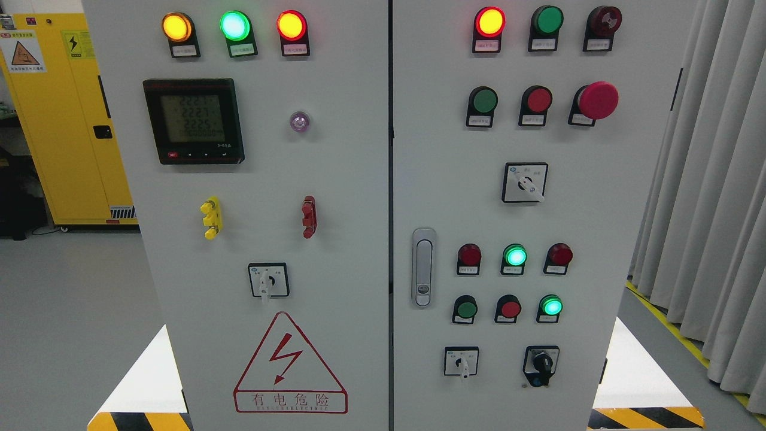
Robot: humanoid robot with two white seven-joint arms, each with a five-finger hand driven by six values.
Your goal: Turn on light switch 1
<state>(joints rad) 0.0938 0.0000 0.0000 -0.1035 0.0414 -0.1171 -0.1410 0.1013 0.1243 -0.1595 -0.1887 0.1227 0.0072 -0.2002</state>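
Observation:
A grey electrical cabinet (347, 191) with two doors fills the head view. The right door carries a top row of lamps: a lit red one (490, 22), a dark green one (547, 20) and a dark red one (603, 21). Below sit a green push button (483, 101), a red push button (538, 100) and a large red mushroom button (597, 100). A rotary selector (525, 182) is mid-door. Lower down are a lit green lamp (514, 255), a lit green button (550, 306), and two more selector switches (461, 361) (541, 364). I cannot tell which control is light switch 1. Neither hand shows.
The left door has three lit lamps (234, 26), a digital meter (193, 121), yellow (211, 217) and red (309, 216) handles, a selector (268, 280) and a red hazard triangle (289, 365). A yellow cabinet (66, 120) stands back left, grey curtains (712, 197) at right.

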